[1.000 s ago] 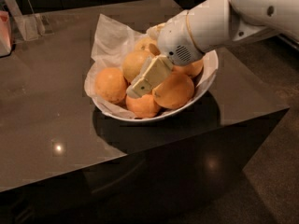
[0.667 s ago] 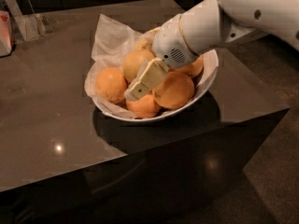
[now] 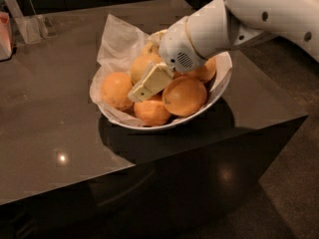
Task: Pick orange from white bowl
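The white bowl (image 3: 169, 125) stands on a dark table, lined with crumpled white paper (image 3: 117, 40) and holding several fruits. The orange (image 3: 141, 65), paler and yellowish, lies in the bowl's middle back, partly hidden. My gripper (image 3: 149, 82) comes down from the upper right on a white arm (image 3: 209, 33). Its cream tip lies against the front of the orange, among the fruits. Deeper orange fruits lie at the left (image 3: 116, 90), front (image 3: 151, 112) and right (image 3: 184, 95).
A clear plastic container (image 3: 31, 29) and a pinkish object (image 3: 5, 34) stand at the table's back left. The glossy dark table (image 3: 55, 128) has its front edge just below the bowl and a corner at the right (image 3: 303, 116).
My gripper has shifted slightly left and deeper among the fruits, over the pale orange. The fruits and bowl have not visibly moved.
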`<action>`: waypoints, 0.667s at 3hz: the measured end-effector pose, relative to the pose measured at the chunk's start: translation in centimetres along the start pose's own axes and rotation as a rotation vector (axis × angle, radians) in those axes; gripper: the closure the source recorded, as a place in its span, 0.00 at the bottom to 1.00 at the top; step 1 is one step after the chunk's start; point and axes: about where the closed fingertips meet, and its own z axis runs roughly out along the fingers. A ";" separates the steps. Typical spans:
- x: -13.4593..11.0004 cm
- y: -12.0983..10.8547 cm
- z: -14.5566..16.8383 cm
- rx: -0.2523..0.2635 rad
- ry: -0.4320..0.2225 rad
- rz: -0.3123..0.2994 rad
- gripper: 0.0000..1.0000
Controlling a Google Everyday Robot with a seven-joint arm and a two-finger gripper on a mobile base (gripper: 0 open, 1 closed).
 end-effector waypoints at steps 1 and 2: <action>0.0 0.0 0.0 0.000 0.000 0.000 0.42; 0.0 0.0 0.0 0.000 0.000 0.000 0.66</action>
